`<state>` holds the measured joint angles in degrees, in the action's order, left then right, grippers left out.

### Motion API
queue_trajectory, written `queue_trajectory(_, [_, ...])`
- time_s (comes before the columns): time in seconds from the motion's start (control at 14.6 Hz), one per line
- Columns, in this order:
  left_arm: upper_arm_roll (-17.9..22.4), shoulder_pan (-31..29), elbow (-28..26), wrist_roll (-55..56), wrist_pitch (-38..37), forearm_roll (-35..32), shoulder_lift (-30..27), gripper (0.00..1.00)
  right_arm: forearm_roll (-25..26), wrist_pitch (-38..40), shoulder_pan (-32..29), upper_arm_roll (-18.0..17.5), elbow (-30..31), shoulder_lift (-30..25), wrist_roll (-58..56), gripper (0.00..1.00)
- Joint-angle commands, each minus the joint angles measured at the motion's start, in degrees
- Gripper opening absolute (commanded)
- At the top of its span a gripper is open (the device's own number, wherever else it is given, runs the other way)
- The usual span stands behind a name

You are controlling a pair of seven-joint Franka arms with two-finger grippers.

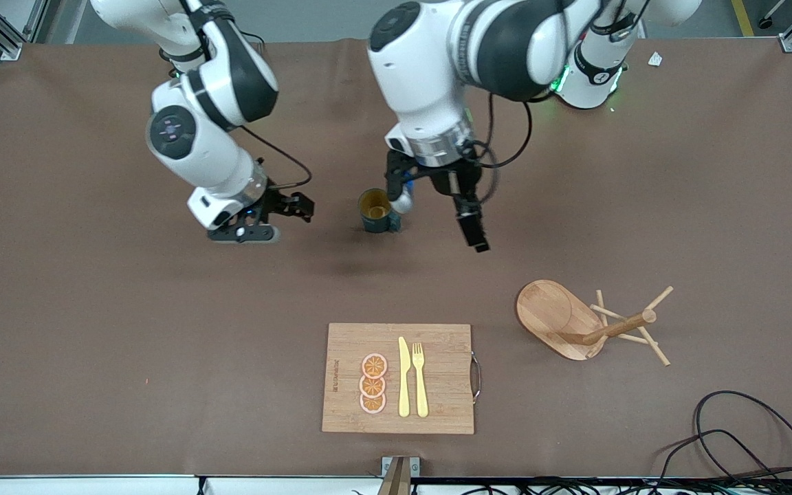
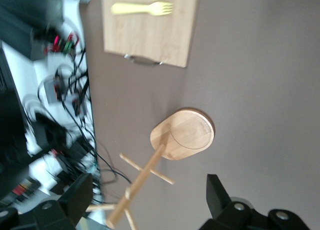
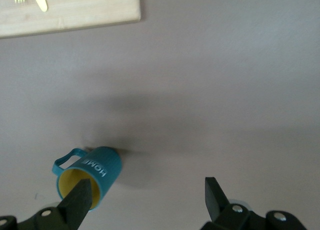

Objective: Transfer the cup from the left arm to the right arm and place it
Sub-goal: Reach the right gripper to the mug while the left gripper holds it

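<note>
The dark teal cup (image 1: pixel 376 220) stands upright on the brown table, its tan inside showing. My left gripper (image 1: pixel 435 206) is open and empty above the table. It is much higher than the cup, and the cup is not between its fingers. My right gripper (image 1: pixel 280 214) is open and empty, well above the table toward the right arm's end from the cup. In the right wrist view the cup (image 3: pixel 97 167) shows beside one finger (image 3: pixel 77 202). The cup is out of the left wrist view.
A wooden peg rack (image 1: pixel 578 320) stands upright toward the left arm's end, nearer the front camera; it also shows in the left wrist view (image 2: pixel 182 135). A wooden cutting board (image 1: pixel 444 385) with a knife, a fork and orange slices lies near the front edge. Cables lie at the front corner.
</note>
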<state>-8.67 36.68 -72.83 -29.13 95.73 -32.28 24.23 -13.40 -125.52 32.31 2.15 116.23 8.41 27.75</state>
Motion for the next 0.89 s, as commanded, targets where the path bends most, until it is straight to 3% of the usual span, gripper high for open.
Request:
queue_trajectory(0.0, [-0.38, -5.98, -1.7, 3.64, 0.51, 5.81, -4.0, 1.0, -1.19, -2.09, 5.47, 0.84, 1.55, 0.46, 13.32, 1.0])
queue_trajectory(0.48, [-0.65, -23.21, -2.23, 3.29, 0.42, 21.09, -7.52, 1.0, -0.31, -2.79, 13.21, 1.01, 1.99, 2.75, 47.53, 1.0])
queue_trajectory(0.82, [-0.65, -33.24, -2.32, 6.17, -3.08, 27.0, -9.28, 1.0, 0.56, -6.56, 16.2, 1.01, 3.65, 3.97, 60.47, 1.0])
